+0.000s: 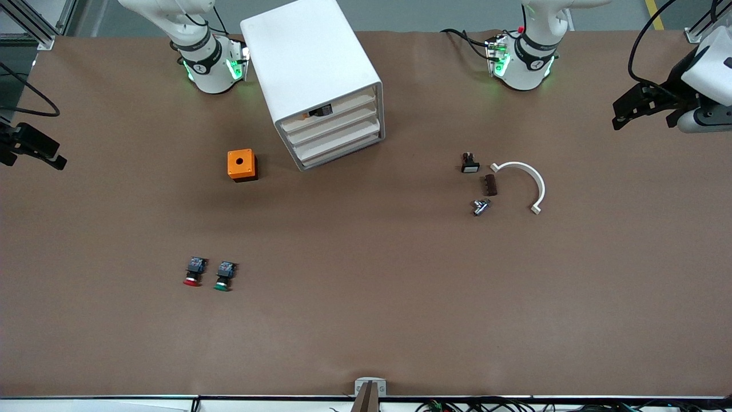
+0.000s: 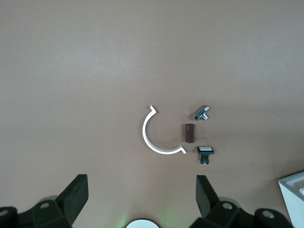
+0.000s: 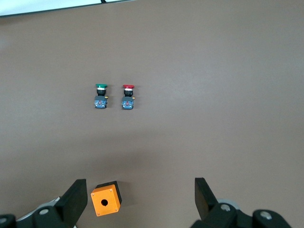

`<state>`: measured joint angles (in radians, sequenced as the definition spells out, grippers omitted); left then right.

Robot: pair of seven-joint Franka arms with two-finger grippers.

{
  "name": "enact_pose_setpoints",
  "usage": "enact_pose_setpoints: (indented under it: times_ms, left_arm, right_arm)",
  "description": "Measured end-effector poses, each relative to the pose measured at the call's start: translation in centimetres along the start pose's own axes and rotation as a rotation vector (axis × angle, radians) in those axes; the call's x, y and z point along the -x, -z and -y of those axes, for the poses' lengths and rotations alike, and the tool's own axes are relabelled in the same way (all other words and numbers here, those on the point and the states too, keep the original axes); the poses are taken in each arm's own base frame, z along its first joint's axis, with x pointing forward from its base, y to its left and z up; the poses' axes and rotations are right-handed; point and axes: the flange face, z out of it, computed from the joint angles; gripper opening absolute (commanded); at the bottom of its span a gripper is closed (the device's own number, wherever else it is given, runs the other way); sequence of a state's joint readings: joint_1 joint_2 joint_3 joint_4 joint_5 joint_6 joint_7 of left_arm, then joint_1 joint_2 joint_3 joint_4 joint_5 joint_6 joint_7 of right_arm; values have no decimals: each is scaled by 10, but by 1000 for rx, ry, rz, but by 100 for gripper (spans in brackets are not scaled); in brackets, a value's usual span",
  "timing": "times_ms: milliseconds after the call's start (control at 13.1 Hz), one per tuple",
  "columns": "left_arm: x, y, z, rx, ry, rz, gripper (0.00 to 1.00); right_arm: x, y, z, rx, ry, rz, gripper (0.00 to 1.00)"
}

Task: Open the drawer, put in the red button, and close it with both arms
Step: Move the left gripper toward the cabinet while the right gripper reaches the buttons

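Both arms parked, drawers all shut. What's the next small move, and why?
Probably bring the left gripper, open and empty at its end of the table, toward the front of the white drawer cabinet. All its drawers look closed, so the red button, lying beside the green button, has nowhere to go yet. The right gripper waits, open.

A broad brown worktop [image 1: 366, 320] fills nearly everything, its covering matte and evenly lit with soft shadows. Along the robots' edge runs a strip of grey floor [image 1: 423, 14] with a yellow line [image 1: 655, 14], and aluminium framing [image 1: 34, 26] stands at one corner
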<state>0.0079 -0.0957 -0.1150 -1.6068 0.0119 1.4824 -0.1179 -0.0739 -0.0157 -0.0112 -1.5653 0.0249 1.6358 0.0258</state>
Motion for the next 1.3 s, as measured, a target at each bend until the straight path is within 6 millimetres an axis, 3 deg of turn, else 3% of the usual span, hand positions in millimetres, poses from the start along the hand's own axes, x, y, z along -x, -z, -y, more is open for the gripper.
enact_pose_setpoints:
  times_ms: [383,536,842,1071,1301]
  left_arm:
    - [-3,-3,0,0,0,6,100]
    - [-17,-15,-3,2,-7,29,100]
    - [-57,-86,-26,2,-25,147,100]
    - [-79,-139,-75,-16,80,188,100]
    - [-90,-200,-119,-12,249,284,100]
  right_arm:
    - [0,0,0,0,0,1,100]
    - [0,0,0,0,0,2,100]
    - [-3,-13,3,1,5,31,100]
    - [-14,-44,8,2,14,75,100]
    - [-37,-93,22,0,37,101,100]
